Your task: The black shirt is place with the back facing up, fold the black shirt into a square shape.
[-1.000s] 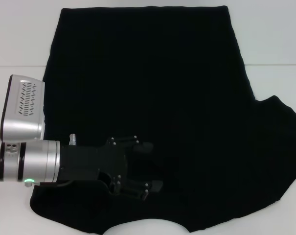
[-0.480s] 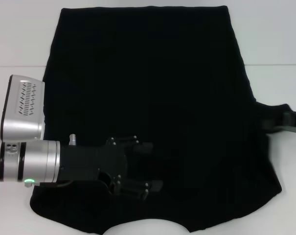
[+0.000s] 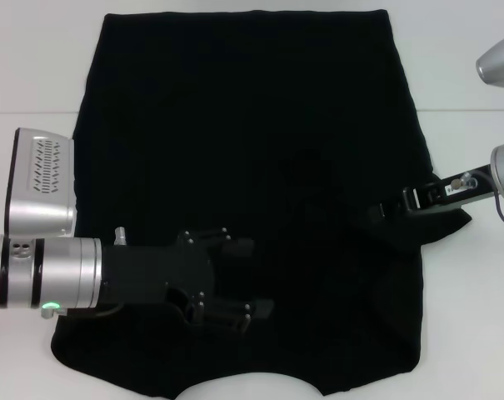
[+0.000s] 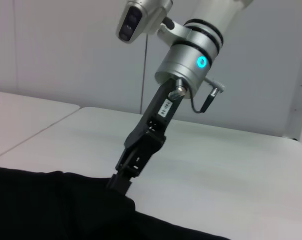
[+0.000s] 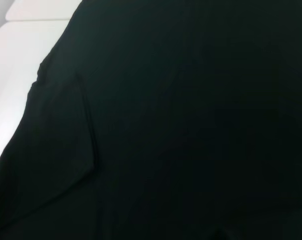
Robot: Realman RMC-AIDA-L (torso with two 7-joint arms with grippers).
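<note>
Lettering none legible – left gripper (image 3: pixel 256 279) fingers spread over black shirt (image 3: pixel 260 125), right gripper (image 3: pixel 383 214) releases its sleeve

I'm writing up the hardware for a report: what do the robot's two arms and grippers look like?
Both arms are silver metal cylinders with black bands. The left arm shows a green light, a boxy silver camera housing with vent slots, and a black linkage-style left gripper. The right arm shows a cyan ring light, a thin black cable, a white label on its black neck, and a slim black right gripper.
</note>
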